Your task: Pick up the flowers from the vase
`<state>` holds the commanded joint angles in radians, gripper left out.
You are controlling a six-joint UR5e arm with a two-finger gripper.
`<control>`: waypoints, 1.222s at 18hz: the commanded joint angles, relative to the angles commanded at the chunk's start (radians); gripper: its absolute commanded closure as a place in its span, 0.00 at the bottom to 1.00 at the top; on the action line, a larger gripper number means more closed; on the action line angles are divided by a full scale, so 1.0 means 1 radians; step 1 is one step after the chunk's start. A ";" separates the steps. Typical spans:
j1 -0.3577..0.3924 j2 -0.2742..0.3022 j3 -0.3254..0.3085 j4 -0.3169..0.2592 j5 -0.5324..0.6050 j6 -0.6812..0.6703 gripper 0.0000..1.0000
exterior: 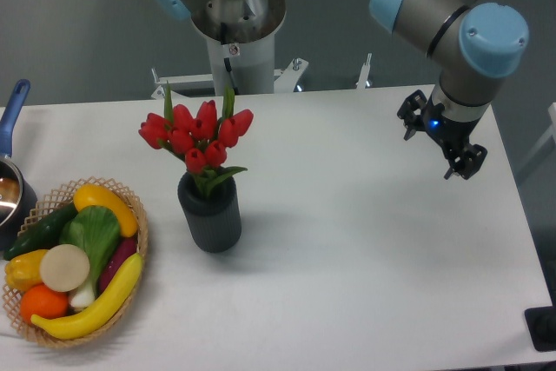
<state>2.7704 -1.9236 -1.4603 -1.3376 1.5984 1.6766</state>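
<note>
On the white table (347,241), left of centre, the vase (211,219) stands upright: short, dark grey, matte, cylindrical. The flowers (196,135) sit in its mouth, red tulip buds bunched above the rim with green leaves and stems showing between them; the bunch leans slightly toward the left and back. Nothing touches the flowers or the vase.

The gripper (460,162) hangs over the right part of the table, near the right edge, well apart from the vase. It is seen at a steep angle and is small and dark, but the jaws are open; it has hold of nothing visible. A blue light glows on the wrist just above it. The arm (460,15) reaches in from the upper right, grey links with light-blue joint caps; its base column (234,41) stands behind the table's far edge, behind the flowers.

At the front-left corner sits a wicker basket (139,245) with fruit and vegetables: a yellow banana (91,310), an orange (43,303), green and yellow pieces. Beside the basket, at the left edge, is a metal pot (10,197) with a blue handle, partly cut off by the frame.
</note>
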 joint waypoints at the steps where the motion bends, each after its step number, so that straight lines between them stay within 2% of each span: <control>1: 0.000 0.002 -0.002 0.000 0.000 0.000 0.00; 11: -0.003 0.005 0.024 0.015 -0.014 0.000 0.00; 15: -0.005 0.017 0.009 0.028 -0.015 -0.006 0.00; 18: -0.015 0.063 -0.055 0.060 -0.024 -0.006 0.00; 19: -0.017 0.067 -0.081 0.102 -0.041 0.000 0.00; 20: -0.018 0.071 -0.109 0.138 -0.073 -0.005 0.00; 22: -0.031 0.093 -0.168 0.160 -0.151 -0.008 0.00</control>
<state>2.7397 -1.8302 -1.6288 -1.1781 1.4469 1.6690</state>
